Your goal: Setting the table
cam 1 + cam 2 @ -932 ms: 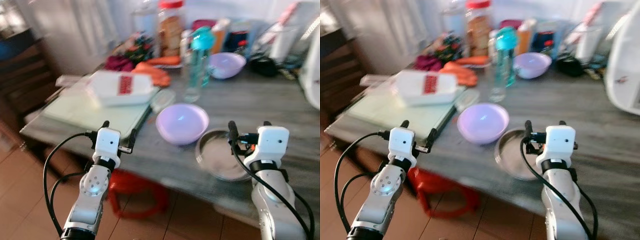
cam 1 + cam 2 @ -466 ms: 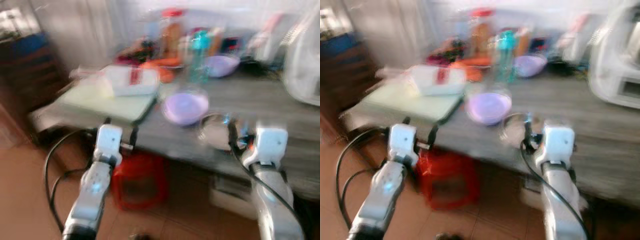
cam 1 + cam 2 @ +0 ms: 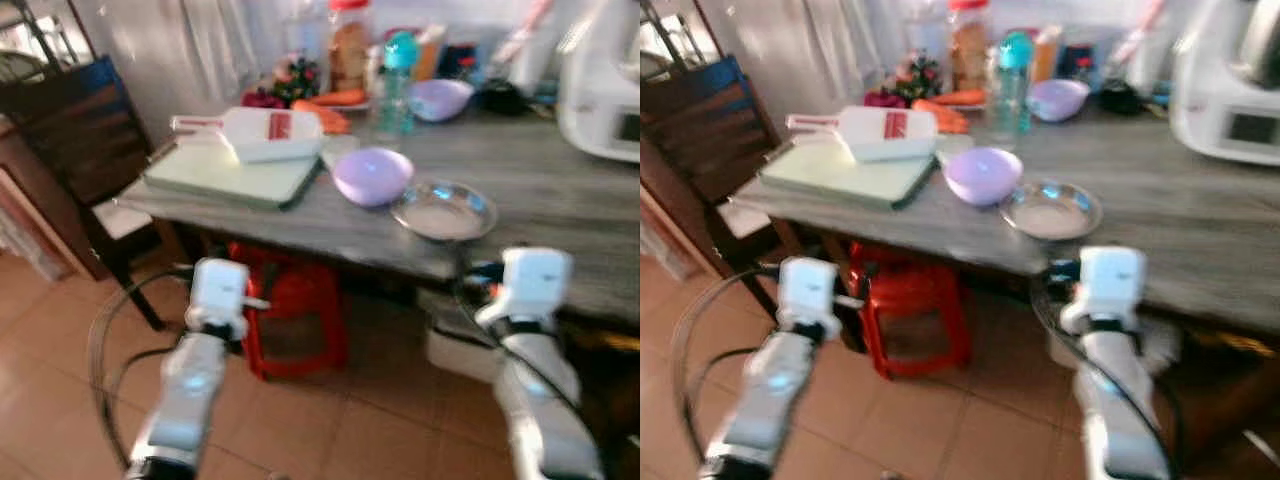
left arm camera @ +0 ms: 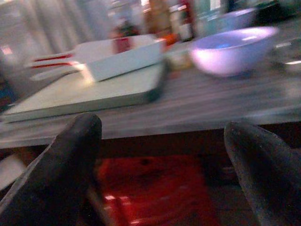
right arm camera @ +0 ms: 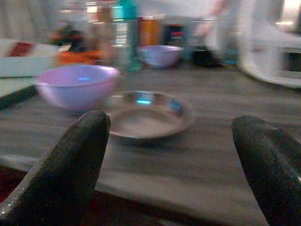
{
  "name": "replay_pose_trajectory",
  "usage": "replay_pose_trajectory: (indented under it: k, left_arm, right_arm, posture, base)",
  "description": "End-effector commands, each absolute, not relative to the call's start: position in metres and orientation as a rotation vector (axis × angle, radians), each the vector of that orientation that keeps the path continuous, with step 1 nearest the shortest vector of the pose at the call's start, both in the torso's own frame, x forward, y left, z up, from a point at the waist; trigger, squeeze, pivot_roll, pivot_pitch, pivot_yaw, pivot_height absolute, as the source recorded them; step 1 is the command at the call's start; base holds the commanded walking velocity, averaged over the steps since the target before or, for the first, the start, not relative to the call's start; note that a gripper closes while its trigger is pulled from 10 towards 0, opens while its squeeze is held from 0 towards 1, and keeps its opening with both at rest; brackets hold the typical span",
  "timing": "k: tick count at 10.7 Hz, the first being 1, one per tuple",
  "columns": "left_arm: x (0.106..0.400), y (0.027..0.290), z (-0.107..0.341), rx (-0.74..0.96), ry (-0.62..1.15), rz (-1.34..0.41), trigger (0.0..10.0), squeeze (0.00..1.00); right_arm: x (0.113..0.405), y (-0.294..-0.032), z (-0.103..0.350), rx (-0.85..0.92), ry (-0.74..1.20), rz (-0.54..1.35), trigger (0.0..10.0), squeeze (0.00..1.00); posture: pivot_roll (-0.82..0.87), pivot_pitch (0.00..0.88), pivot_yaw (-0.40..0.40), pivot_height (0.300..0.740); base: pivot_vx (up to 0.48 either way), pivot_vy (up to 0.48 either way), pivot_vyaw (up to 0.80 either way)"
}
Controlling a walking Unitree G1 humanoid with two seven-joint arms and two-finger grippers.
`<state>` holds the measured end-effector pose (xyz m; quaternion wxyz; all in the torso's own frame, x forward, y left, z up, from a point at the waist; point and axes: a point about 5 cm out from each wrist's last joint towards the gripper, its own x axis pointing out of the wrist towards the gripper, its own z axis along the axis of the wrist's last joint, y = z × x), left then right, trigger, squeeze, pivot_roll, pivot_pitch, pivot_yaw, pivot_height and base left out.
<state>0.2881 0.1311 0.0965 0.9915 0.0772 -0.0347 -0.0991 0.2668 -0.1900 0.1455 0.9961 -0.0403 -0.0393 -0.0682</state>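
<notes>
Both grippers, left [image 4: 160,155] and right [image 5: 169,155], wide and empty short of table [image 3: 560,200]; bowl [image 3: 372,175] and dish [image 3: 444,210] unplaced, setting barely begun.

The two head views look forward and down from above both arms, standing back from the grey table [image 3: 560,190], whose near edge crosses the middle; the red stool [image 3: 295,310] sits at about 6 o'clock of it. Each wrist view looks level along its own fingers at the table edge, close in. All four share the lilac bowl [image 3: 372,175]; the steel dish [image 5: 143,113] sits at its 4 o'clock.
</notes>
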Motion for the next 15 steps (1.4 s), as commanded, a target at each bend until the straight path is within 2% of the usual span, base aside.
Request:
replay_pose_trajectory:
  k: [1,6,13,15]
  left_arm:
    - [0.29,0.14,0.1,0.175,-0.079,-0.173,10.0,0.0]
    - [0.293,0.135,0.102,0.166,-0.093,-0.187,10.0,0.0]
    - [0.298,0.123,0.103,0.087,-0.098,-0.244,10.0,0.0]
    - [0.298,0.122,0.103,0.079,-0.096,-0.25,10.0,0.0]
  right_arm:
    - [0.269,-0.185,0.146,-0.063,-0.076,-0.129,10.0,0.0]
    - [0.274,-0.178,0.147,-0.069,-0.094,-0.103,10.0,0.0]
    - [0.276,-0.171,0.145,-0.065,-0.099,-0.079,10.0,0.0]
    - [0.276,-0.171,0.144,-0.067,-0.096,-0.078,10.0,0.0]
  posture:
    - [-0.02,0.0,0.053,0.74]
    - [-0.02,0.0,0.092,0.74]
    - [-0.01,0.0,0.087,0.74]
    - [-0.01,0.0,0.086,0.74]
  base:
    - [-0.304,0.0,0.0]
    - [-0.305,0.0,0.0]
    - [0.0,0.0,0.0]
    - [0.0,0.0,-0.74]
